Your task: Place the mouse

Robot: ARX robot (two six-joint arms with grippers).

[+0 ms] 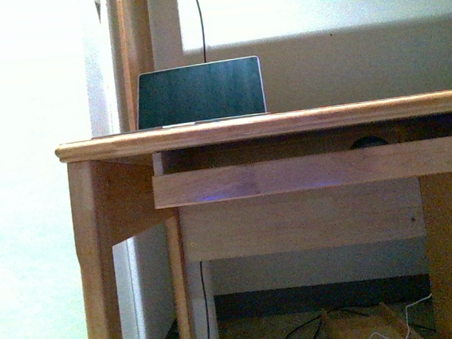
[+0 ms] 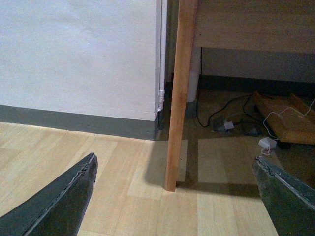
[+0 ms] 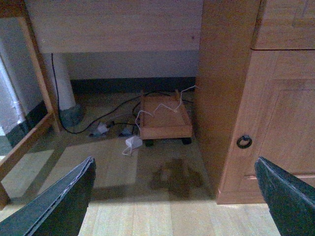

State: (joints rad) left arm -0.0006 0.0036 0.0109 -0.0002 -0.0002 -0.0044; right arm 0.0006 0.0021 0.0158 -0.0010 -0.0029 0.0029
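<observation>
While arms hang low near floor, my left claw (image 2: 173, 160) and right claw (image 3: 174, 160) gape wide, empty, ready for grasp. Mouse (image 1: 367, 141), dark dome, sits stowed on pull-out shelf (image 1: 291, 175) under surface (image 1: 285, 121), right of laptop (image 1: 200, 92). Pickup not yet begun, I judge.

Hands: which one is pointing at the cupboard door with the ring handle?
The right hand, open: its view shows the cupboard door and its ring handle. The left hand, also open, faces a desk leg and a white wall instead.
</observation>
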